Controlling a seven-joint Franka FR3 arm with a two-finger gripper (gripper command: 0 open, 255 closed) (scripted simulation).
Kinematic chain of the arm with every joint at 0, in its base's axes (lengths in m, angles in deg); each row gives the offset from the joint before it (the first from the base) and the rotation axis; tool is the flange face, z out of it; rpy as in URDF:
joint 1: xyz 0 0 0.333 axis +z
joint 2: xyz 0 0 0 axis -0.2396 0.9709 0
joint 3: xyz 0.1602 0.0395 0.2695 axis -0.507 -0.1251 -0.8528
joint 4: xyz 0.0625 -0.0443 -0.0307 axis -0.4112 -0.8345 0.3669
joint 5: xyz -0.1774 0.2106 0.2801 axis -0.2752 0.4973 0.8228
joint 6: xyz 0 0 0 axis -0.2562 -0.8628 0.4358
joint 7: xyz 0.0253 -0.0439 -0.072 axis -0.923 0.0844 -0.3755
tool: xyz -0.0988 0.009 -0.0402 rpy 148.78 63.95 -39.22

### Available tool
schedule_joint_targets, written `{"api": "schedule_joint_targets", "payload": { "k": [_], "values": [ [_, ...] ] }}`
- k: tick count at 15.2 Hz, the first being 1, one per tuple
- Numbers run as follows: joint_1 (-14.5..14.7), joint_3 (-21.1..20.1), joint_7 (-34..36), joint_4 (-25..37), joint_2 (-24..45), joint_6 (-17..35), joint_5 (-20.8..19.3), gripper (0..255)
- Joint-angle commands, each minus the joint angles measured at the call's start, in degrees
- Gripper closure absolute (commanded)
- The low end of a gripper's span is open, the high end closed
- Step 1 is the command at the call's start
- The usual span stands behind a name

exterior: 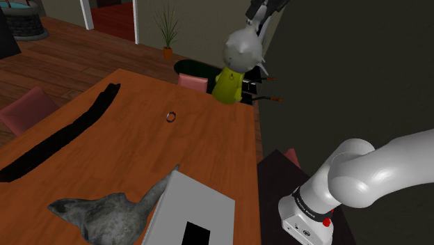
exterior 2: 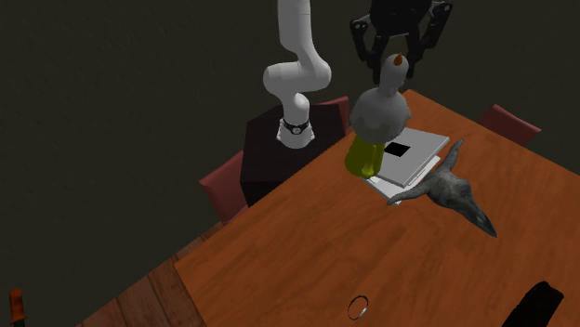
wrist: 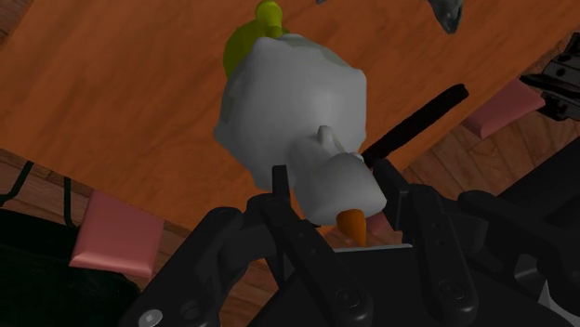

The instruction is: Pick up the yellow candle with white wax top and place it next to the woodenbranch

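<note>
The candle [exterior: 235,64] has a yellow-green base and a lumpy white wax top ending in a small orange tip. It hangs tilted over the table's edge nearest the arm's stand. My gripper [exterior: 254,24] is shut on its narrow top. In the second exterior view the candle [exterior 2: 375,119] hangs under the gripper [exterior 2: 398,63], in front of a white box. In the wrist view the fingers [wrist: 278,182] clasp the candle's [wrist: 288,98] neck on both sides. The branch [exterior: 104,211] is drawn black and lies on the wooden table [exterior: 209,153], away from the white box [exterior: 191,214].
A small metal ring [exterior: 171,116] and the long black branch [exterior: 62,139] lie on the table. Pink chairs [exterior: 26,108] stand around it, one at the far end [exterior: 193,81]. A potted plant [exterior: 167,31] stands on the floor beyond. The arm's dark stand [exterior 2: 279,149] adjoins the table.
</note>
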Motion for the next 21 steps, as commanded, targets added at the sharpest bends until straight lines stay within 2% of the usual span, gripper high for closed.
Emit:
{"api": "schedule_joint_targets", "payload": {
  "k": [1,8,14,21],
  "values": [
    [0.0,0.0,0.4,2.9,1.2,-1.6,-0.1,255],
    [0.0,0.0,1.2,11.0,4.4,-6.4,-0.3,255],
    [1.1,-4.6,5.4,5.8,7.4,2.6,-0.6,255],
    [2.5,-9.7,10.6,3.4,13.8,12.1,-2.1,255]
  ]
}}
